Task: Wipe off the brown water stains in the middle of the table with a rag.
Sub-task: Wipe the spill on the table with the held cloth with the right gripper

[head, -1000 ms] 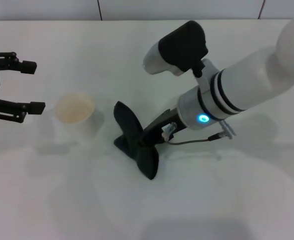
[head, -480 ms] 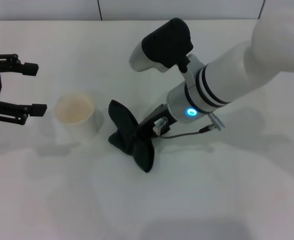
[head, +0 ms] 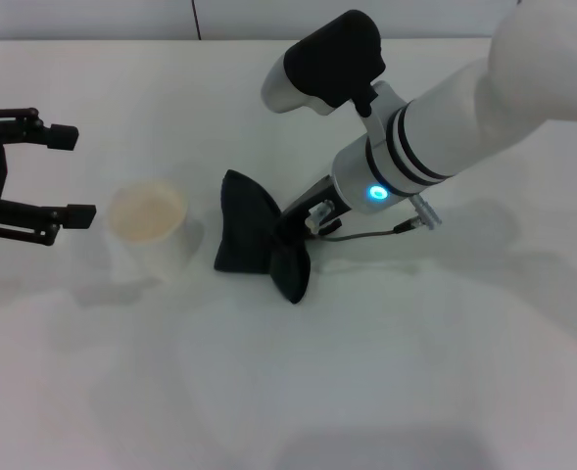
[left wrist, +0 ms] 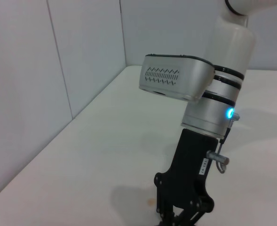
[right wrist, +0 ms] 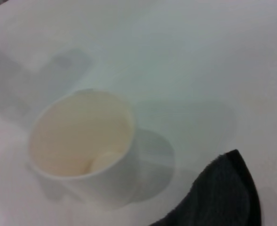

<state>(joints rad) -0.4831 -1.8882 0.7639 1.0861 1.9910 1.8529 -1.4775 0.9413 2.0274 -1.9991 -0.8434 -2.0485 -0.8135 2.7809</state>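
Note:
My right gripper (head: pixel 294 233) is shut on the black rag (head: pixel 249 233) and presses it down on the white table (head: pixel 386 372), just right of a white cup. The rag spreads in two pointed lobes, and its edge shows in the right wrist view (right wrist: pixel 220 195). A small brown water stain shows beside the right gripper in the left wrist view; the table under the rag is hidden. My left gripper (head: pixel 72 174) is open and empty, hovering at the left edge, left of the cup. The left wrist view shows the right arm's wrist (left wrist: pixel 194 122) above the table.
A white cup (head: pixel 147 223) with a tan inside stands upright between the left gripper and the rag, close to the rag's left edge; it also shows in the right wrist view (right wrist: pixel 82 146). A tiled wall (head: pixel 366 15) runs along the table's far edge.
The right gripper has dragged the rag left and then toward the far side, so it lies nearer the cup and farther back. The left arm and cup have not moved.

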